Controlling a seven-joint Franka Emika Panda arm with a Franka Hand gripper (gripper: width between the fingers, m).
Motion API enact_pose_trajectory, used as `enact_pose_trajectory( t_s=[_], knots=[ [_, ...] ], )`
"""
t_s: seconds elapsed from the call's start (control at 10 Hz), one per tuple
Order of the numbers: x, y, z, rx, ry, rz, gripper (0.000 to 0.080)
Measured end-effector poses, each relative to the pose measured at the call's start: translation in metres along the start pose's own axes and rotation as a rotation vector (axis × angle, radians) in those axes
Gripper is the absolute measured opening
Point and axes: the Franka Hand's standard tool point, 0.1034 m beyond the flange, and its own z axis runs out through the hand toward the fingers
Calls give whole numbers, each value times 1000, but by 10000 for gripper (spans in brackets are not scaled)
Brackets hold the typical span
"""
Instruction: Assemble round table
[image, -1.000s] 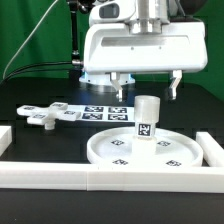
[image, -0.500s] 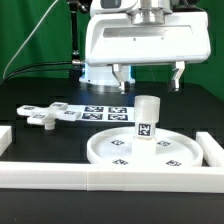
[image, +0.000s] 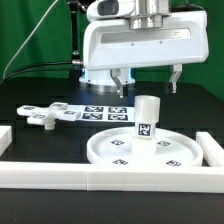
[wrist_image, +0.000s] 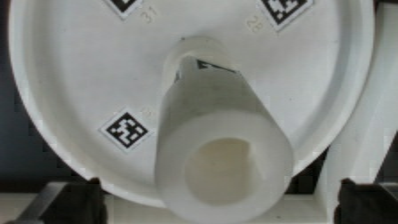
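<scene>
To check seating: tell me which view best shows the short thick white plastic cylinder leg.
The exterior view: the white cylinder leg stands whole, side-on, on the round white disc. The wrist view looks down on its top, foreshortened.

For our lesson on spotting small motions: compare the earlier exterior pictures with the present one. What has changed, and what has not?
The open tool lifted a little above the leg; it is slightly higher than a second ago and holds nothing. Nothing was grasped or released. The leg stays upright on the round disc, and the foot piece and marker board lie where they were.
</scene>
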Motion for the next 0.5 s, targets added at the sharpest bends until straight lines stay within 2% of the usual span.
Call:
enact_pose_trajectory(
  t_s=[0.1, 0.3, 0.4, 0.5],
  knots=[
    [-1, -4, -1, 15, -58, 3, 649],
    [2, -2, 1, 6, -35, -3, 649],
    [3, -1, 5, -17, -28, -47, 649],
    [3, -1, 7, -27, -21, -64, 649]
  ],
)
